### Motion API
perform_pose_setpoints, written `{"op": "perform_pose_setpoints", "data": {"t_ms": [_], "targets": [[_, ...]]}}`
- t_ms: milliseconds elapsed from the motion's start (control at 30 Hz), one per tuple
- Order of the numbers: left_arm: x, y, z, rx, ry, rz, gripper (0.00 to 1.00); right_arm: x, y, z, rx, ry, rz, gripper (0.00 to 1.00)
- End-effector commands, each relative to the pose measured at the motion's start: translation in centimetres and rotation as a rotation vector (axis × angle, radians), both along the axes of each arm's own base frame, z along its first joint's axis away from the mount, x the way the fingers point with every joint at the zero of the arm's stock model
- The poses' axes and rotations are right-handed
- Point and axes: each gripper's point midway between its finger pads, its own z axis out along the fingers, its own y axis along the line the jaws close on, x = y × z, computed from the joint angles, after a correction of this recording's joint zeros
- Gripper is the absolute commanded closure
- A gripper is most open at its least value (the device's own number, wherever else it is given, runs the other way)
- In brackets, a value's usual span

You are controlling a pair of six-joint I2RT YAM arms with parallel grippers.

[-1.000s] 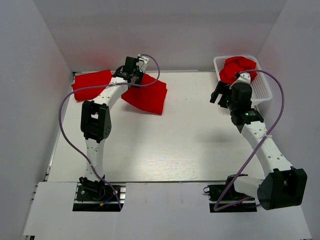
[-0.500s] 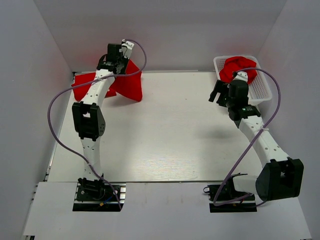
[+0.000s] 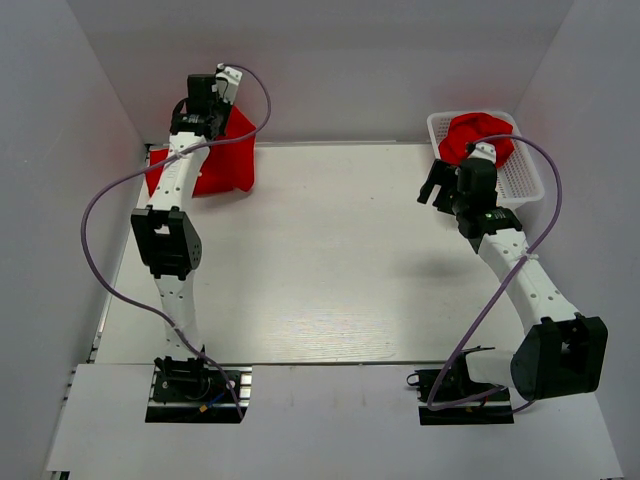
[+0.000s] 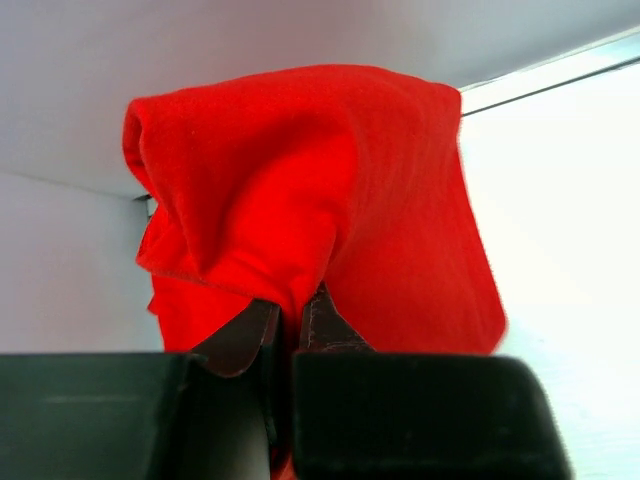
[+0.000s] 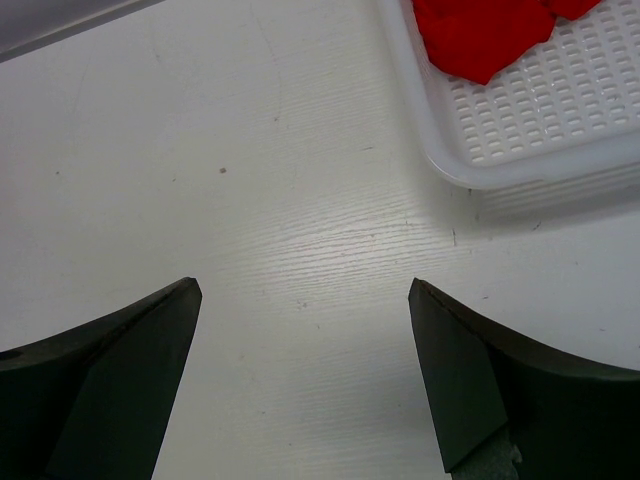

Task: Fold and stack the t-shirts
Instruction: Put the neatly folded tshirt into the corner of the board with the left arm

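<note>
Clamping down hard with the left gripper (image 4: pixel 292 318), lifted high near the back wall (image 3: pixel 330 60), pinching tight on a fold of the red t-shirt (image 4: pixel 320 190). Carrying it straight off the fingertips, bunching into a loose hood just beyond them and spilling down either side of the hand. Trailing it well below the hand in the overhead view, reaching the table (image 3: pixel 340 260) or stopping just short; not telling which from here. Also showing a strip of red (image 3: pixel 156 178) on the outer side of the left forearm, low by the table; not telling whether a separate shirt or more of the same cloth.

Over on the other side, hovering with the right gripper (image 5: pixel 303 287) above the tabletop, spreading wide and grasping nothing at all. Facing the white mesh basket (image 5: pixel 540 120), just ahead and to the right of those fingertips, close but not touching. Spotting a second t-shirt (image 5: pixel 480 30) crumpled inside it, farther beyond the hand, drooping one flap onto the basket floor.
</note>
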Motion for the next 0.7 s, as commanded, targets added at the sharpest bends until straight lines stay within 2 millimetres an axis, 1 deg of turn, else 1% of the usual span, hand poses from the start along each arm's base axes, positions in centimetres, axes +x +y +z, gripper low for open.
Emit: {"op": "perform_pose_setpoints", "data": {"t_ms": [0, 33, 67, 100, 133, 167, 200, 233, 267, 300, 333, 367, 400, 433, 467, 500, 533, 567, 600, 633, 667], "targets": [[-0.4, 1.6, 3.8, 0.003, -0.084, 0.019, 1.0, 0.2, -0.2, 2.7, 0.016, -0.064, -0.024, 0.1], [-0.3, 2.2, 4.0, 0.002, -0.093, 0.028, 1.0, 0.0, -0.3, 2.4, 0.017, -0.05, -0.026, 0.1], [-0.1, 2.9, 4.2, 0.002, -0.105, 0.04, 1.0, 0.0, -0.3, 2.6, 0.016, -0.055, -0.025, 0.1], [-0.2, 2.9, 3.8, 0.003, -0.095, 0.04, 1.0, 0.0, -0.4, 2.2, 0.016, -0.041, -0.031, 0.1], [0.1, 3.6, 3.3, 0.004, -0.093, 0.053, 1.0, -0.1, -0.2, 2.6, 0.022, -0.051, -0.025, 0.1], [0.2, 4.4, 3.5, 0.004, -0.102, 0.065, 1.0, -0.2, -0.2, 2.6, 0.022, -0.05, -0.027, 0.1], [0.4, 4.4, 3.4, 0.004, -0.104, 0.065, 1.0, -0.2, -0.1, 2.6, 0.023, -0.048, -0.022, 0.1], [0.4, 5.1, 3.4, 0.004, -0.104, 0.077, 1.0, -0.2, -0.3, 2.6, 0.024, -0.047, -0.026, 0.1], [0.7, 6.0, 3.1, 0.005, -0.105, 0.091, 1.0, -0.2, -0.3, 2.6, 0.024, -0.048, -0.028, 0.1], [0.8, 6.0, 2.5, 0.005, -0.096, 0.091, 1.0, -0.2, -0.2, 2.7, 0.027, -0.05, -0.027, 0.1], [0.9, 6.7, 2.8, -0.004, -0.109, 0.108, 1.0, -0.1, -0.2, 2.7, 0.029, -0.048, -0.028, 0.1], [1.0, 7.5, 2.1, -0.003, -0.099, 0.12, 1.0, -0.1, -0.1, 2.6, 0.03, -0.047, -0.026, 0.1], [1.4, 7.6, 2.0, -0.011, -0.108, 0.134, 1.0, 0.0, -0.2, 2.5, 0.029, -0.042, -0.028, 0.1], [1.3, 8.4, 2.0, -0.01, -0.108, 0.147, 1.0, 0.1, -0.1, 2.4, 0.032, -0.04, -0.028, 0.1], [1.5, 8.5, 1.7, -0.01, -0.105, 0.148, 1.0, 0.2, 0.0, 2.6, 0.037, -0.045, -0.028, 0.1], [1.5, 9.3, 1.7, -0.017, -0.106, 0.165, 1.0, 0.3, 0.0, 2.2, 0.038, -0.034, -0.028, 0.1], [1.6, 9.8, 0.9, -0.021, -0.094, 0.166, 1.0, 0.5, 0.1, 2.2, 0.038, -0.035, -0.027, 0.1], [1.8, 9.8, 0.2, -0.021, -0.085, 0.167, 1.0, 0.5, 0.1, 2.2, 0.039, -0.034, -0.027, 0.1], [1.9, 10.4, 0.3, -0.025, -0.094, 0.169, 1.0, 0.7, 0.1, 2.0, 0.042, -0.027, -0.027, 0.1], [2.0, 10.9, -0.3, -0.029, -0.083, 0.172, 1.0, 0.8, 0.4, 1.8, 0.041, -0.016, -0.02, 0.1], [2.2, 11.0, -1.5, -0.029, -0.069, 0.172, 1.0, 0.9, 0.6, 1.8, 0.045, -0.015, -0.012, 0.1]]}}
